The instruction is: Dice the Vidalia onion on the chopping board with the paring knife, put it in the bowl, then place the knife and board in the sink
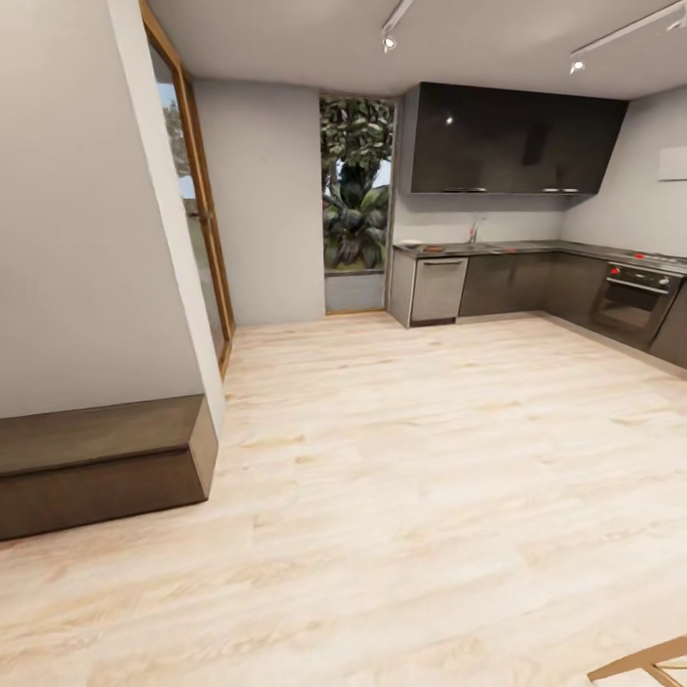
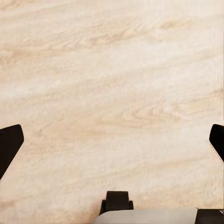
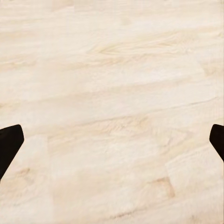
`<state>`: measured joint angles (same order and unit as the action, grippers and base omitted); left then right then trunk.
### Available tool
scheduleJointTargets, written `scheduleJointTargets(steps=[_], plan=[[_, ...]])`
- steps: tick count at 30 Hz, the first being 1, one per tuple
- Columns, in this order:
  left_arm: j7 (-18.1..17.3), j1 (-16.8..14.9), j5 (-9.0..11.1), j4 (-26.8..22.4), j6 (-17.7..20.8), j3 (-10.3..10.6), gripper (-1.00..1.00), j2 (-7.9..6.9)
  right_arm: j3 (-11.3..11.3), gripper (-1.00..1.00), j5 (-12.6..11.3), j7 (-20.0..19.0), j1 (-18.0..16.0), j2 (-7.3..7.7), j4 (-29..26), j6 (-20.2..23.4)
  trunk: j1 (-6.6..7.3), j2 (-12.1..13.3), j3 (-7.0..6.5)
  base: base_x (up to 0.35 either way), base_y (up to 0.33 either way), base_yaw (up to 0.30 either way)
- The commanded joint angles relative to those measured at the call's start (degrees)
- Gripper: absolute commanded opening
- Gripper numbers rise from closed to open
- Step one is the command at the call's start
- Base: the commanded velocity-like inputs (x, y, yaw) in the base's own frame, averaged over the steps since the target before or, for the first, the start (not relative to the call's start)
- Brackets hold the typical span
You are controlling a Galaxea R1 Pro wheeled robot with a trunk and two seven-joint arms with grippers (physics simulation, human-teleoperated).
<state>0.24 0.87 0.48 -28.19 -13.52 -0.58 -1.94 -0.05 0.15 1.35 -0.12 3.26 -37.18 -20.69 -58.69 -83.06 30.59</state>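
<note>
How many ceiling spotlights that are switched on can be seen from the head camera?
2: one spotlight above the window, another spotlight above the dark wall cabinets. More may be outside the picture.

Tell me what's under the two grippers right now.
Under the left gripper and the right gripper lies bare pale wood floor; both are open, holding nothing. The countertop is across the room, and its far-off items are too small to identify.

Pale wood-grain floor (image 2: pixel 112 84) under the camera, left gripper (image 2: pixel 112 140) spread wide with one black fingertip (image 2: pixel 9 144) at each side edge, nothing between them, dark mount and grey body near the frame edge
</note>
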Motion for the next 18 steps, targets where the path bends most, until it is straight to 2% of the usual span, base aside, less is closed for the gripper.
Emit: scheduleJointTargets(steps=[1,18], plan=[[0.02,0.03,0.05,-0.08,-0.07,-0.03,1.00,0.01,0.04,1.00,0.02,0.14,-0.01,0.00,0.00,-0.14,-0.03,-0.02,0.04,0.322,0.000,0.000],[0.02,0.06,0.05,-0.05,-0.06,-0.03,1.00,0.01,-0.03,1.00,-0.06,0.07,-0.05,0.03,0.00,-0.14,-0.03,-0.02,0.04,0.322,0.000,-0.007]])
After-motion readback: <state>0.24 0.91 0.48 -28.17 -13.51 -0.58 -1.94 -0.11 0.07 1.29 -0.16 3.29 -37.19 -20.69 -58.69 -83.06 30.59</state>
